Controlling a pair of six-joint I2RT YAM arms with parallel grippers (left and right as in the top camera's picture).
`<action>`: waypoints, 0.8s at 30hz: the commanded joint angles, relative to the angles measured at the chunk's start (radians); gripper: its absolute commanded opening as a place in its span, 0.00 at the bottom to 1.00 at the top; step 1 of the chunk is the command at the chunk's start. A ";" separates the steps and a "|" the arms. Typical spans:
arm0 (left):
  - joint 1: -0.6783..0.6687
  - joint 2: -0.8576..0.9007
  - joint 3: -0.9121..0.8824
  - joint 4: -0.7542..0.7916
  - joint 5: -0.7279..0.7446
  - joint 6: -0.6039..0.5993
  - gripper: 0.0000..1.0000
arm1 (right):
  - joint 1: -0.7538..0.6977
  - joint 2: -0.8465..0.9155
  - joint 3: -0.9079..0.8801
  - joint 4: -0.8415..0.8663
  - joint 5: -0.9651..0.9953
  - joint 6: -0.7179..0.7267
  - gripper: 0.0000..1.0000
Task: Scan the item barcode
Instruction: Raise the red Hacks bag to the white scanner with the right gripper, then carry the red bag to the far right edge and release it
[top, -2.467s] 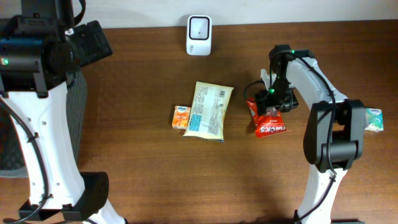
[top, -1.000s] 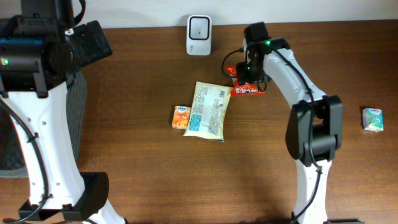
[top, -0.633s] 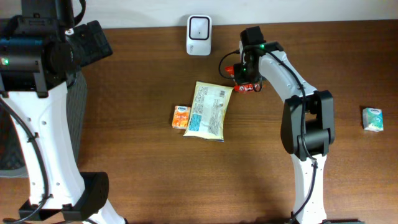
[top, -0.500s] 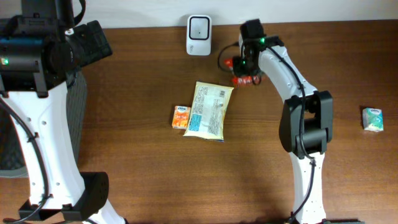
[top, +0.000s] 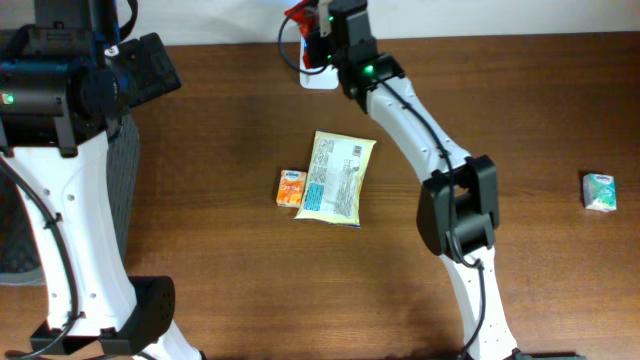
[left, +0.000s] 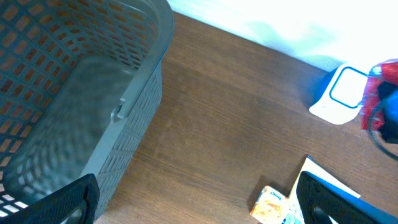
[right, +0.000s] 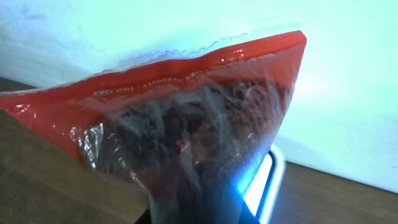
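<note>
At the top centre of the overhead frame, the right tool (top: 316, 22) is pinched on a red snack bag (right: 186, 118), holding it over the white scanner (left: 341, 94). Its clear window shows dark shredded contents, with white print along the top seam. At the left of the left wrist view, a grey mesh basket (left: 134, 137) shows only its own walls and floor, and the left tool (left: 196, 208) stands spread wide.

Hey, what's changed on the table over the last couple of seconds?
The right gripper carried the red snack bag from the table's right-middle leftward and toward the far edge, and now holds it raised at the white scanner. The left arm, yellow packet, orange box and teal pack stayed put.
</note>
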 joint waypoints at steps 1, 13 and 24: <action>0.000 0.000 -0.002 -0.001 -0.007 0.012 0.99 | 0.000 0.050 0.016 0.006 0.079 0.001 0.04; 0.000 0.000 -0.002 -0.001 -0.007 0.012 0.99 | -0.113 -0.164 0.017 -0.175 0.264 0.002 0.04; 0.000 0.000 -0.002 -0.001 -0.007 0.012 0.99 | -0.650 -0.206 -0.055 -0.822 0.250 0.036 0.04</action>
